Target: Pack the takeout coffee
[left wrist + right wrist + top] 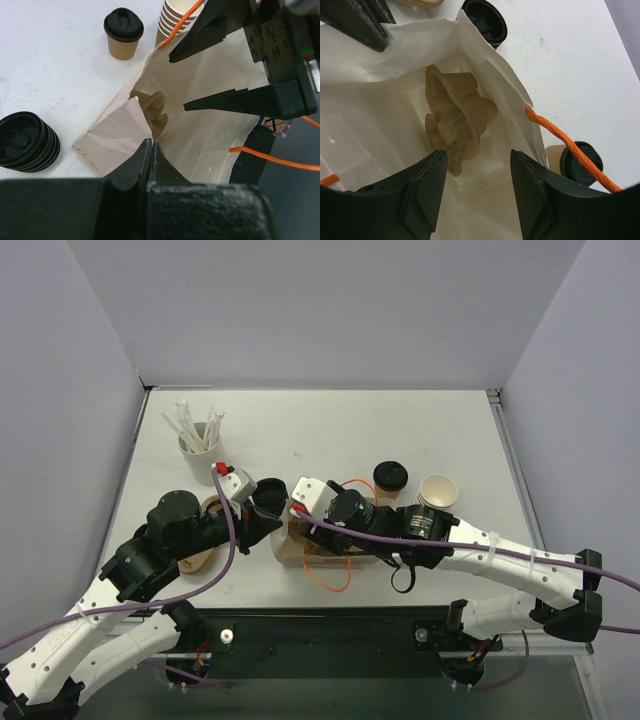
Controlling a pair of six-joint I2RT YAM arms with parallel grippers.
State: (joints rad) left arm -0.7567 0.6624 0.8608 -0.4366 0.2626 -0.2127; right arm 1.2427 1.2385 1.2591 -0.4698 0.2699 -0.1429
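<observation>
Two robot arms are working at a white paper bag (210,135) standing open on a table (350,430). The left gripper (151,150) is pressing its fingers together at the bag's left rim and appears to be pinching the paper there. The right gripper (477,152) is hanging over the bag's mouth with its fingers partly open, gripping nothing. A brown cardboard cup carrier (457,112) is lying at the bottom of the bag. The takeout coffee (123,35) is standing upright outside the bag, on the table just beyond its far side, with its black lid on and neither arm touching it. A stack of lidless paper cups (172,17) is sitting beside the coffee, close against the bag. A stack of black lids (27,142) is resting to the bag's left. One orange handle (560,135) is trailing over the rim on the coffee's side.
</observation>
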